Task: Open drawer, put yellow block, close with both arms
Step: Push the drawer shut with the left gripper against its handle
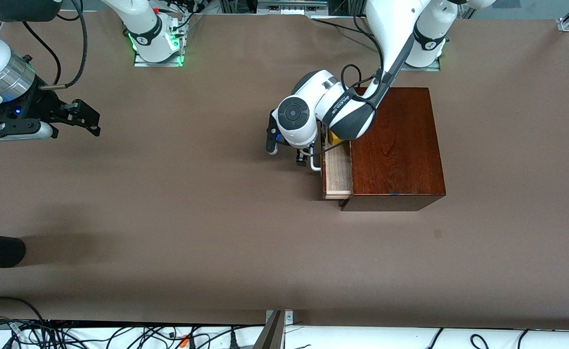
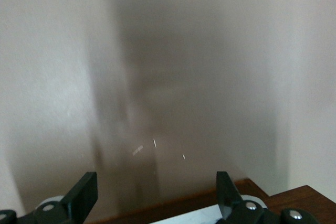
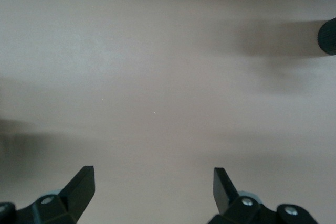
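The drawer (image 1: 337, 169) stands partly open at the centre-right of the front view, its white handle (image 1: 315, 160) just beside the left gripper (image 1: 302, 157), fingers spread. The yellow block (image 1: 333, 137) lies inside the drawer, largely hidden under the left arm. The right gripper (image 1: 88, 118), fingers spread, waits at the upper left over the bare surface (image 1: 192, 218).

Front cam sat high, looked down across the whole table (image 1: 177, 218) toward both arm bases along the top edge. Left wrist cam rode just above its pincer (image 2: 155, 203), pointed close at the table w/ the drawer (image 2: 210, 203) front at frame edge; shared that spot w/ front cam. Right wrist cam looked down over its pincer (image 3: 152, 192) at bare table near the right arm's end.
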Action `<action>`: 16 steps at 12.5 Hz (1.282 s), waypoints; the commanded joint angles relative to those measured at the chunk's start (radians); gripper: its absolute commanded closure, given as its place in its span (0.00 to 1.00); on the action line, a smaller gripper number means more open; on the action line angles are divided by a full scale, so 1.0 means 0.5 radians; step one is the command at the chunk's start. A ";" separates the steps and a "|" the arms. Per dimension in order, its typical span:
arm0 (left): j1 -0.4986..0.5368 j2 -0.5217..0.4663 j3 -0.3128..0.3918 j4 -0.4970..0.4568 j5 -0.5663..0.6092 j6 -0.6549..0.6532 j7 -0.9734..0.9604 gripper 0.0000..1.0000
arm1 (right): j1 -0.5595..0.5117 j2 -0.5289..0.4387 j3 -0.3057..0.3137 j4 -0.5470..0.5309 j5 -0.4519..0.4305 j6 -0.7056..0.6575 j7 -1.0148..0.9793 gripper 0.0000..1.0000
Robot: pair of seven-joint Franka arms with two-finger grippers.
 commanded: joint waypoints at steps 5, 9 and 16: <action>0.088 -0.014 0.043 0.027 0.069 -0.160 0.025 0.00 | -0.020 0.021 0.008 0.051 0.045 -0.009 0.021 0.00; 0.128 -0.044 0.043 0.018 0.066 -0.234 0.009 0.00 | -0.017 0.021 0.008 0.051 0.048 -0.006 0.021 0.00; 0.147 -0.063 0.040 0.009 0.066 -0.289 0.003 0.00 | -0.014 0.021 0.008 0.051 0.048 -0.003 0.024 0.00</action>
